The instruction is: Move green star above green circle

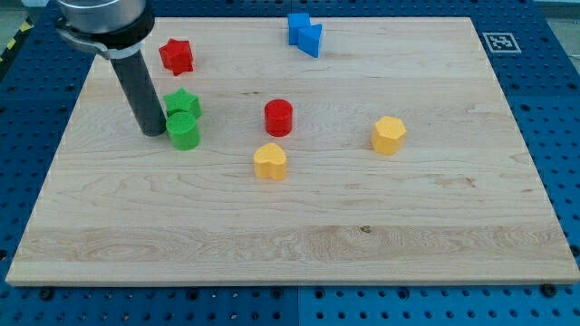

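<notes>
The green star (183, 102) lies on the wooden board's left part, directly above the green circle (184, 132) in the view, and the two touch. My tip (153, 132) stands on the board just left of the green circle, close to or touching both green blocks. The rod rises from there to the view's top left.
A red star (177, 56) lies above the green pair. A red circle (279, 118) is at the middle, a yellow heart-like block (270, 161) below it, a yellow hexagon (388, 135) to the right, a blue block (305, 33) at the top. The board (290, 244) has blue surround.
</notes>
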